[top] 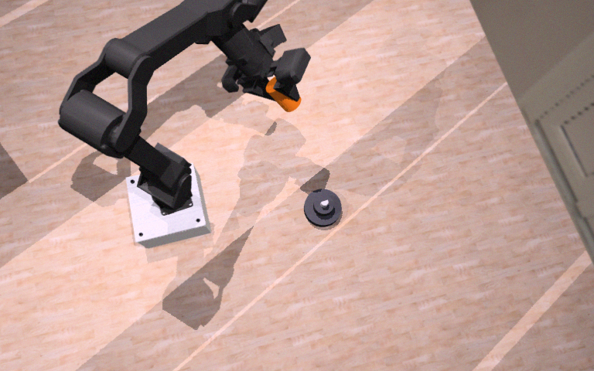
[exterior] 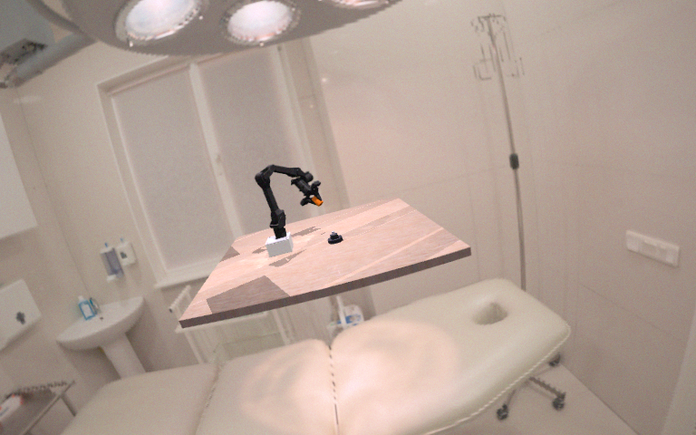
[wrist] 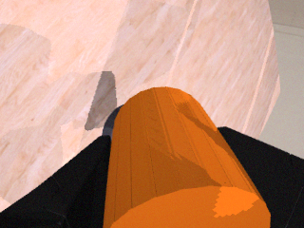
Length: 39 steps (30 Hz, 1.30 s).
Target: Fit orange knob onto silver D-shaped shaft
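Knob (top: pixel 286 101) (exterior: pixel 317 201) (wrist: pixel 163 157) clamped in part-open hand (top: pixel 282 90) (exterior: pixel 312 199) (wrist: pixel 163 142), tilted above tabletop (top: pixel 394 262) (exterior: pixel 359 256) (wrist: pixel 152 43); no readable writing.

A cream padded couch (exterior: pixel 400 359) stands near a white sink (exterior: pixel 105 323) and a window (exterior: pixel 202 153)

1 arm's gripper (exterior: pixel 314 199) is gripping the orange knob (exterior: pixel 317 201), tilted above the wooden table (exterior: pixel 380 266). The dark round pedestal (exterior: pixel 334 237) is standing at 5 o'clock from the knob, well apart.
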Each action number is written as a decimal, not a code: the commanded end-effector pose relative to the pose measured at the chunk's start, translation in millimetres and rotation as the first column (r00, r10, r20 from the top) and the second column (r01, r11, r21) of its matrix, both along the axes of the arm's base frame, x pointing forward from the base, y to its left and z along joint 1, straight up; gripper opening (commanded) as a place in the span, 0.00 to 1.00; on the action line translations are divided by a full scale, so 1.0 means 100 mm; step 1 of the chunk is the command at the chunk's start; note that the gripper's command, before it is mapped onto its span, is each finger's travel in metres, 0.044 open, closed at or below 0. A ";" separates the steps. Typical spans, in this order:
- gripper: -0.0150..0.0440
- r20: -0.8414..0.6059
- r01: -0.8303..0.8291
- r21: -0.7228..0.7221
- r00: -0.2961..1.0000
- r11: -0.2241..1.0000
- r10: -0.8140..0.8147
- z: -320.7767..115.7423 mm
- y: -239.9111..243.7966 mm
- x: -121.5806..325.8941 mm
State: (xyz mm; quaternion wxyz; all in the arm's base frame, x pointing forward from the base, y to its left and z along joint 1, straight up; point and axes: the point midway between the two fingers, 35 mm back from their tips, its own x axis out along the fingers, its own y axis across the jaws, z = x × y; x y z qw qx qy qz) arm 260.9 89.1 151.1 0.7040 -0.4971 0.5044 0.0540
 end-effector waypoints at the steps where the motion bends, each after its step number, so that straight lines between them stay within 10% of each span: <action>1: 0.25 -0.056 0.000 0.076 0.998 0.997 0.004 -0.02 -0.01 0.04; 24: 0.25 -0.457 0.102 0.423 0.882 0.900 0.115 -0.49 -0.13 0.19; 39: 0.25 -0.459 0.102 0.429 0.880 0.898 0.119 -1.20 -0.09 0.32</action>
